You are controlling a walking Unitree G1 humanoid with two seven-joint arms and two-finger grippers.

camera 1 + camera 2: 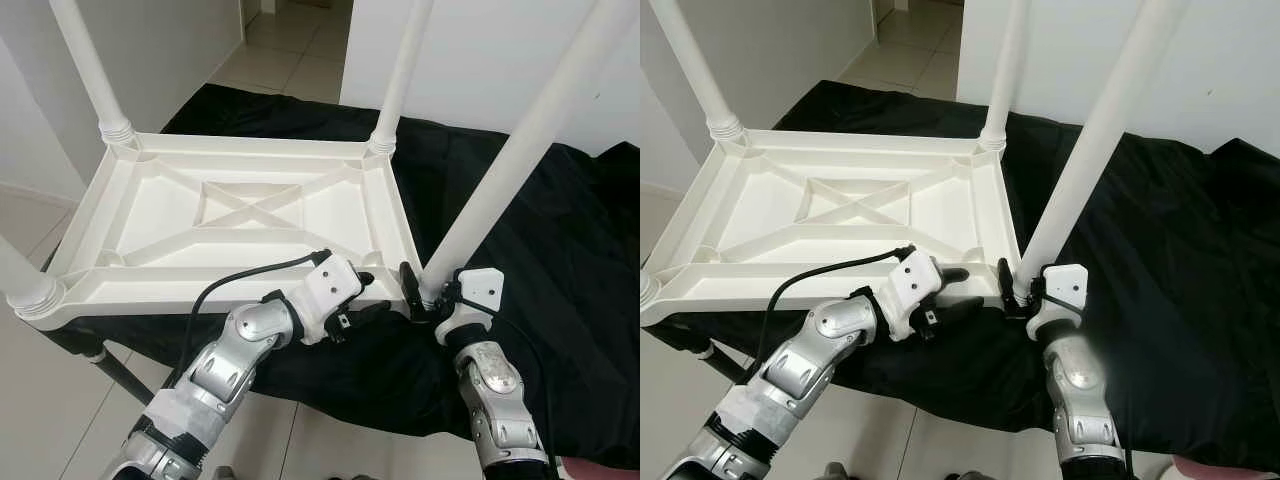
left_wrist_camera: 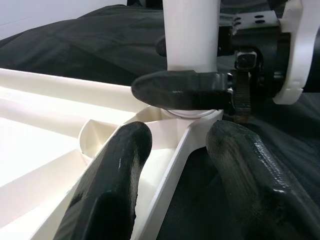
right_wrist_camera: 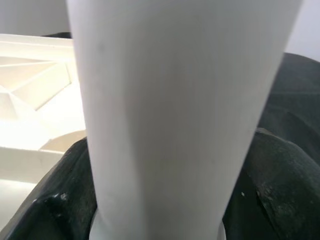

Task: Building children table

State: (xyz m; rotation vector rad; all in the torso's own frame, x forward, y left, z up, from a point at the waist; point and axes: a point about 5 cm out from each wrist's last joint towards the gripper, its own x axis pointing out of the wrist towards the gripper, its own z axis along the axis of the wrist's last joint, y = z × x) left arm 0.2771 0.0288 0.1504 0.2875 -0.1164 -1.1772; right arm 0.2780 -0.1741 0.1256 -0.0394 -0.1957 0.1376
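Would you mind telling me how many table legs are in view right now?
4. One leg at each corner of the upturned tabletop: far left leg, far right leg, near left leg, and near right leg, gripped at its base by the right gripper.

A room in a home: pale floor tiles (image 1: 290,45), plain white walls (image 1: 170,40), and a doorway (image 1: 300,15) opening onto more tiled floor beyond.

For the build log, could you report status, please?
Right gripper shut on near-right leg at its socket. Left gripper open, straddling upturned tabletop rim. Other three legs seated. Nothing obstructing.
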